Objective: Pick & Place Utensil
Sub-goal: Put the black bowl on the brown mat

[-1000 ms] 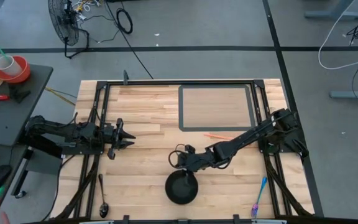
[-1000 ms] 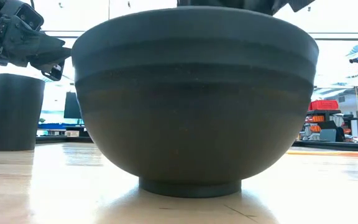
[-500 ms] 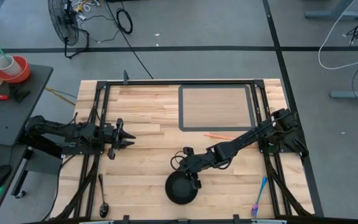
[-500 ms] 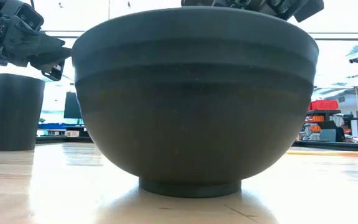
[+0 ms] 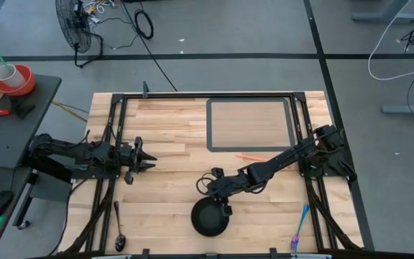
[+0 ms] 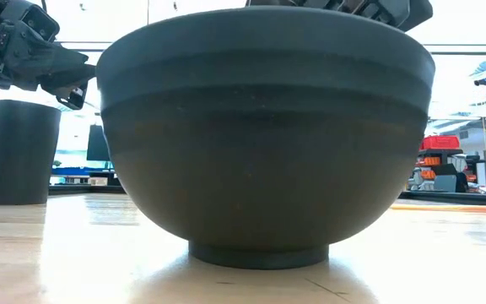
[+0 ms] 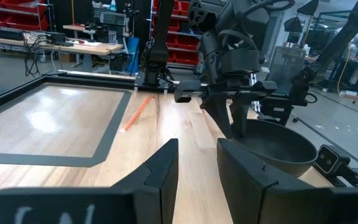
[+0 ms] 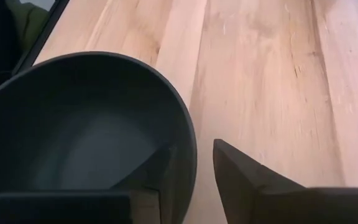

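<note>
A dark bowl [image 5: 208, 219] stands upright on its foot near the table's front edge and fills the low view [image 6: 264, 135]. My right gripper [image 5: 226, 208] is open at the bowl's far right rim. In the right wrist view [image 8: 191, 152] one finger is inside the bowl and one outside. My left gripper [image 5: 148, 160] waits open and empty at the table's left [image 7: 197, 168]. A black spoon [image 5: 119, 229] lies flat at the front left. A blue and purple fork [image 5: 300, 226] lies flat at the front right. My right gripper comes from above, slanting toward the near edge. It stands astride the bowl's rim [image 8: 190, 134], one finger [image 8: 148, 171] inside and one finger [image 8: 247, 177] outside. A gap shows on either side of the rim; I cannot tell whether either finger touches. The bowl rests on the table.
A dark-framed mat [image 5: 250, 124] lies at the far middle, with a thin orange stick [image 5: 250, 157] just in front of it. A dark cylinder [image 6: 22, 152] shows at the left of the low view. Bare wood lies between the two arms.
My right gripper has moved toward the table's near edge and down, from behind the bowl to its far right rim, where its fingers now stand astride the rim.
</note>
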Controlling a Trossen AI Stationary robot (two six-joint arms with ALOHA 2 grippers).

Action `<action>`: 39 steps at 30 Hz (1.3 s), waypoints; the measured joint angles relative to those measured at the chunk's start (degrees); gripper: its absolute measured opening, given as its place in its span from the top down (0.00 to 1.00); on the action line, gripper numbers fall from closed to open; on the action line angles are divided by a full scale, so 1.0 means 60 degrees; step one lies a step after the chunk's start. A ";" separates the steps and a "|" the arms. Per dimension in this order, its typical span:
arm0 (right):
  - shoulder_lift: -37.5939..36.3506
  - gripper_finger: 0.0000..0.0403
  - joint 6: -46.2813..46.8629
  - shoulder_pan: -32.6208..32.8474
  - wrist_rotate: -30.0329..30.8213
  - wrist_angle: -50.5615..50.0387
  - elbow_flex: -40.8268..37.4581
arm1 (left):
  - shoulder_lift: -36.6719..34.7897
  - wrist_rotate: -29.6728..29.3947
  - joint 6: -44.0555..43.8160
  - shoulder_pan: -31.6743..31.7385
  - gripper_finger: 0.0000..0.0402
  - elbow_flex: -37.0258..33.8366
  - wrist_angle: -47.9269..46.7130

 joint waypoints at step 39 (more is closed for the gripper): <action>-0.0004 0.92 0.0052 -0.0011 -0.0448 -0.0452 0.0000 | -0.0003 0.0000 0.0001 -0.0003 0.71 -0.0003 0.0000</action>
